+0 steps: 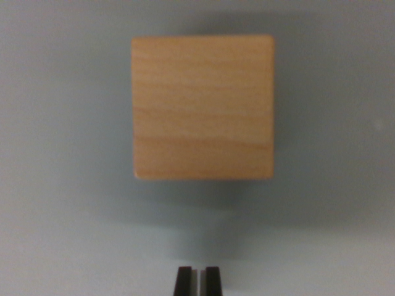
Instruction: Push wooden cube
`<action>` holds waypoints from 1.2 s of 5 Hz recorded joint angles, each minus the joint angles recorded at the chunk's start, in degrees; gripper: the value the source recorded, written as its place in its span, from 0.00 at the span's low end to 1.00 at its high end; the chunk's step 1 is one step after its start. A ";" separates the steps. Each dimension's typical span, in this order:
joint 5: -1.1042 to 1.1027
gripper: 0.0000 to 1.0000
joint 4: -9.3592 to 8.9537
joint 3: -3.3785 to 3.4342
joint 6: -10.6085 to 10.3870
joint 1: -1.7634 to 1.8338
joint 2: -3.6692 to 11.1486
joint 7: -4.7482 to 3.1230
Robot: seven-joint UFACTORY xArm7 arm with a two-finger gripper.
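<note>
Claw [197, 274] nearly closed, holding nothing, near wooden cube [203, 106] on my grey tabletop [62, 234]. Risk: off-centre contact would rotate the cube rather than push it.

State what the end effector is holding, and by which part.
Nothing is held. The end effector has its fingertips nearly together with only a thin gap, and the wooden cube sits apart from it on the grey surface.

No text, label, brand, number or sign can be read anywhere in the wrist view. The wooden cube [203, 106] shows only plain grain on its face, and the pale surface [55, 234] under it carries no markings.
</note>
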 joint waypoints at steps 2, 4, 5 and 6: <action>-0.06 1.00 1.82 -0.07 0.65 -0.05 1.17 -0.09; -0.12 1.00 3.96 -0.15 1.42 -0.10 2.55 -0.20; -0.12 1.00 3.96 -0.15 1.42 -0.10 2.55 -0.20; -0.19 1.00 6.34 -0.24 2.27 -0.17 4.08 -0.33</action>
